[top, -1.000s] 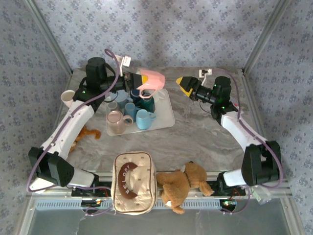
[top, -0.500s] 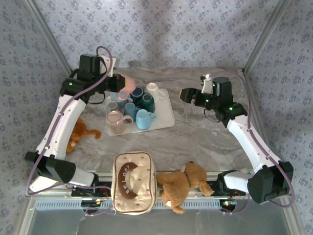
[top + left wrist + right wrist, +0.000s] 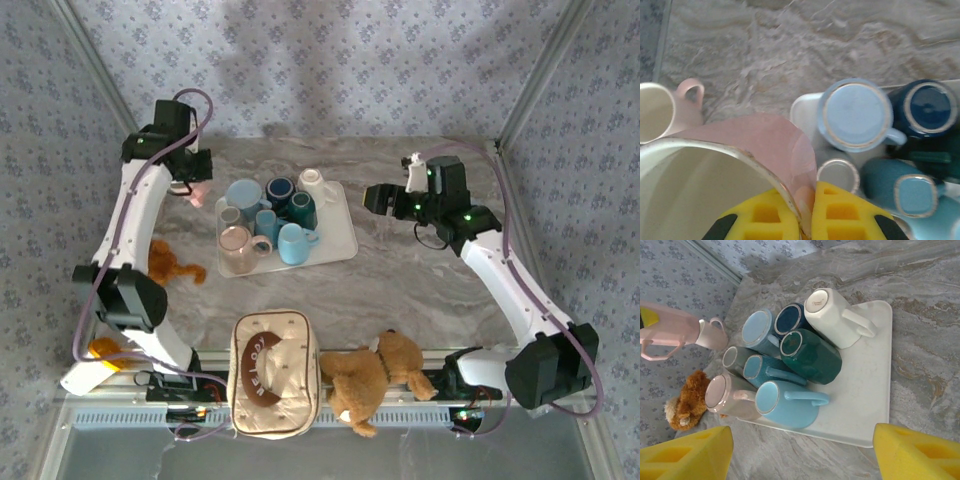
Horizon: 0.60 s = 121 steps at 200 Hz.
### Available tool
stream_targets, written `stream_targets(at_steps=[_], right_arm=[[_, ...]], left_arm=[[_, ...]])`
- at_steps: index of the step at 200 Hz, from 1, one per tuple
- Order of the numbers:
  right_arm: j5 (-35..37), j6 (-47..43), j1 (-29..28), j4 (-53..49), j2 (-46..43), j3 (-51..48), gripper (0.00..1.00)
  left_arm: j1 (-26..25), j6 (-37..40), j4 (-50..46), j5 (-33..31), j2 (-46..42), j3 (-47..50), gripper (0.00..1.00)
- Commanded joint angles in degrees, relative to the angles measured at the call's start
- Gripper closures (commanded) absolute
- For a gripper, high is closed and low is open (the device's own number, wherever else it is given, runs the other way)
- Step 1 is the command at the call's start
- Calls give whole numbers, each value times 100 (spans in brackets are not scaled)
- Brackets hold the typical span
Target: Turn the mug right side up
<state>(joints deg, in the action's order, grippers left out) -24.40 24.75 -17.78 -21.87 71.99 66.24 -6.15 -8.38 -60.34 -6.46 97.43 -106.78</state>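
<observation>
The left gripper (image 3: 805, 194) has its jaws pinching the wall of the pink mug (image 3: 765, 145) at the rim, one finger inside the cream interior and one outside. The mug is at the far left of the desk (image 3: 420, 290), left of the white tray (image 3: 870, 390) of upside-down mugs (image 3: 810, 355) and close to another pink mug (image 3: 714, 335). It seems to be held sideways, though the angle is poor. The right gripper (image 3: 372, 198) hovers right of the tray, jaws spread and empty.
</observation>
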Motion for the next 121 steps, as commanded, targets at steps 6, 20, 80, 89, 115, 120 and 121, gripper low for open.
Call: stream_targets(at_steps=[6, 20, 80, 89, 115, 120, 121], right_arm=[[-65, -139, -30, -183, 41, 155, 24], [-90, -144, -24, -216, 43, 157, 24], [-107, -143, -16, -137, 61, 154, 25], [-115, -107, -15, -76, 61, 116, 24], [-142, -78, -13, -5, 39, 23, 24], [-144, -78, -15, -13, 34, 21, 24], [-144, -77, -15, -20, 34, 21, 24]], left_arm=[[232, 82, -224, -552, 289, -585, 100], [320, 72, -281, -545, 485, -698, 100], [526, 218, -207, -124, 1285, -968, 100], [527, 238, -194, -86, 1387, -1037, 100], [533, 325, -151, -159, 1762, -1286, 100], [536, 352, -189, -203, 1865, -1380, 100], [541, 354, -202, -209, 1875, -1402, 100]])
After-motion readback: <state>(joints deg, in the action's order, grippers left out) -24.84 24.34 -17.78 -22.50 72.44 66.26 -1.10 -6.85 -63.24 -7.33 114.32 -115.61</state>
